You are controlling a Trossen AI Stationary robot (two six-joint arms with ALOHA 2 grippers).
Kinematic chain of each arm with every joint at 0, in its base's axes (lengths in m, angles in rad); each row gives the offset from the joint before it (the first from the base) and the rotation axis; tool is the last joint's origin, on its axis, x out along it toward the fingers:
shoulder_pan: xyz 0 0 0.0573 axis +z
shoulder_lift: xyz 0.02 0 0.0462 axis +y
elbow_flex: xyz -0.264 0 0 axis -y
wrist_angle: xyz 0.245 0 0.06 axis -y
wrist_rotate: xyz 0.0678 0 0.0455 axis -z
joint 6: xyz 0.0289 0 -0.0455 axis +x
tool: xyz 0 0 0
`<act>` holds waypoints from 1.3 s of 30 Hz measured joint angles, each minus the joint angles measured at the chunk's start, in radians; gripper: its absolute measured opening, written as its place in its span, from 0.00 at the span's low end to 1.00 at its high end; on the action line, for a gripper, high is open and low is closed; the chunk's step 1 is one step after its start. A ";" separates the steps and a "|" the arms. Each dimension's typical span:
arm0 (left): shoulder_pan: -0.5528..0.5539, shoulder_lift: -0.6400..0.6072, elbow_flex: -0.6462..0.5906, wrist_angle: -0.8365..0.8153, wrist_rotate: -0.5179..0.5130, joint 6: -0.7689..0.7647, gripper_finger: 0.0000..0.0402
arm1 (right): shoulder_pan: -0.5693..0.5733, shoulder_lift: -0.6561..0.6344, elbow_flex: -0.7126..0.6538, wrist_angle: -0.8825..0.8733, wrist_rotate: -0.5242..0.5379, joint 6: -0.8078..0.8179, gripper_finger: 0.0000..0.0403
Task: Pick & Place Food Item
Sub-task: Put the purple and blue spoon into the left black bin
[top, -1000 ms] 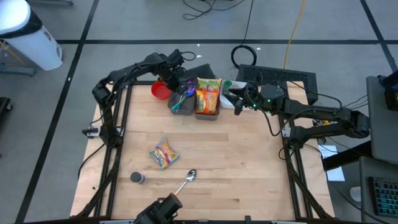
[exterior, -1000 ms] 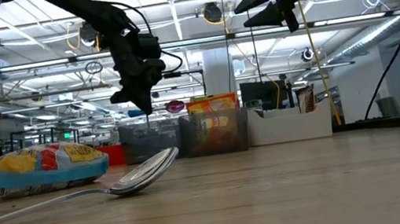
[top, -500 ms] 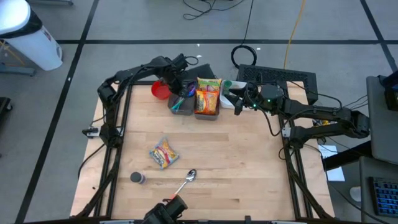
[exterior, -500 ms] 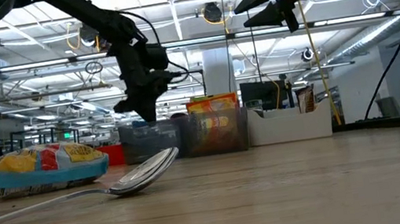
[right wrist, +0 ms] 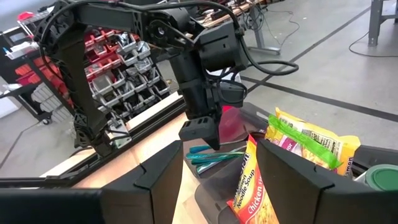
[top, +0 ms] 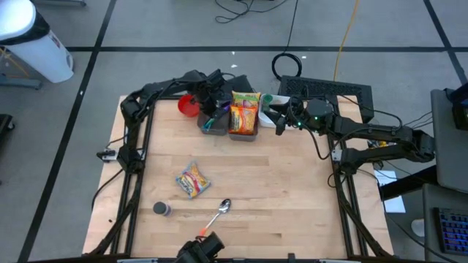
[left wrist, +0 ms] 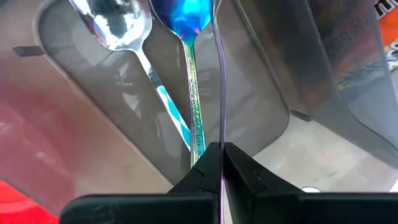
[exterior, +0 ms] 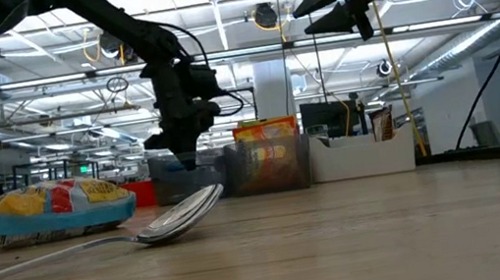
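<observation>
Fingers of the left gripper [left wrist: 221,163] are clenched tight, nothing thick between them; a thin purple line runs up from the pinch, and whether that is a held handle edge cannot be told. That gripper hangs just over the grey bin [top: 213,123] at the far side of the table [top: 292,190]. Right gripper [top: 265,110] has its fingers spread and empty, poised near the far right beside the white tub [top: 272,117].

Progress, as judged: partly done at most. One snack packet [top: 192,179] lies flat on the bare table, left of middle, well apart from both grippers and untouched. A spoon [top: 220,212] and a small dark cap [top: 160,209] lie nearer the front edge. If the loose packet is the item to move, the pick is not yet begun.

Containers:
- Grey bin: holds a silver spoon [left wrist: 115,25] and an iridescent blue spoon [left wrist: 184,25], lying side by side.
- Second bin [top: 242,134], touching the grey one on its right: holds upright noodle soup packets [top: 245,111], orange and yellow.
- Red bowl [top: 187,107], left of the grey bin: looks empty.
- White tub: something green-lidded inside, otherwise unclear.
</observation>
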 joint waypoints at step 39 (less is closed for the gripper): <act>-0.007 0.025 0.000 0.006 0.026 -0.065 0.05 | 0.002 0.000 0.000 -0.016 -0.004 0.004 0.49</act>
